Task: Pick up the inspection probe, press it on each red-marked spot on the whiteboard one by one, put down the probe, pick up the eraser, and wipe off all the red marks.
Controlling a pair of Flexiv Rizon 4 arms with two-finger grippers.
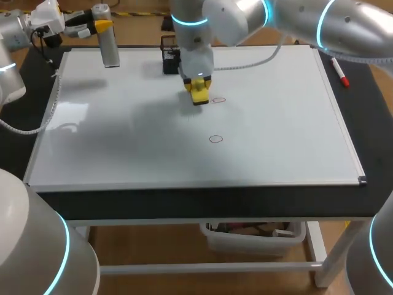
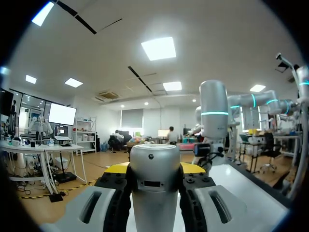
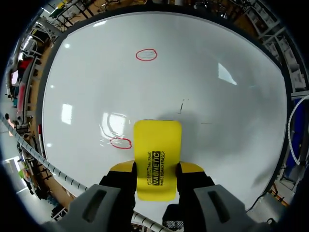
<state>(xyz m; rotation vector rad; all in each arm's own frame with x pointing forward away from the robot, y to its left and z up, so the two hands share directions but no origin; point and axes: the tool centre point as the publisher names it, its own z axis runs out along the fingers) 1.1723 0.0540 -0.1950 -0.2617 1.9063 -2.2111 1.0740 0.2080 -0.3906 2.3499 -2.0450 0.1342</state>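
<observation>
- Head view: the inspection probe (image 1: 109,46) is held upright over the 11 o'clock corner of the whiteboard (image 1: 276,123), grasped by the left fingers (image 1: 103,26).
- The yellow eraser (image 1: 199,92) is clamped between the right fingers (image 3: 190,167), near the board's 12 o'clock edge.
- One red mark (image 1: 218,99) is seen just beside the eraser at its 3 o'clock.
- A second red mark (image 1: 215,139) is seen at the eraser's 6 o'clock, apart from it.

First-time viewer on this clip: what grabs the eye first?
The yellow eraser, clamped in the right gripper, hangs low over the whiteboard right beside one red ring; a second red ring lies nearer the front edge. Over the far left corner the left gripper holds the silver probe upright.
</observation>
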